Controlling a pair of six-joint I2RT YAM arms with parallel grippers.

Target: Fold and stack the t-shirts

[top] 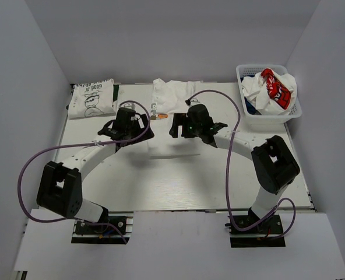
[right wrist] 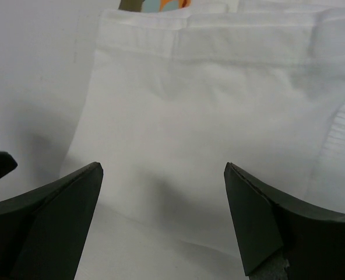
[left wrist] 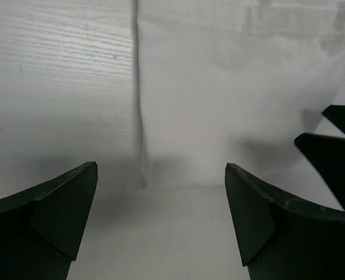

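A white t-shirt point(top: 171, 96) lies at the middle back of the table, and a bit of orange print point(top: 159, 116) shows at its edge. Its lower, folded part point(top: 173, 149) reaches toward me. My left gripper point(top: 144, 126) and right gripper point(top: 176, 126) face each other just above it, both open and empty. The left wrist view shows the cloth point(left wrist: 231, 87) under the open left gripper point(left wrist: 161, 198). The right wrist view shows a folded hem point(right wrist: 207, 105) under the open right gripper point(right wrist: 164, 198). A folded white tee with a black line drawing point(top: 92, 98) lies at the back left.
A white lattice basket point(top: 247, 119) stands at the back right. It holds a crumpled white tee with a red patch point(top: 275, 87) and some dark blue cloth point(top: 250, 107). Grey walls close in the back and both sides. Purple cables loop off both arms.
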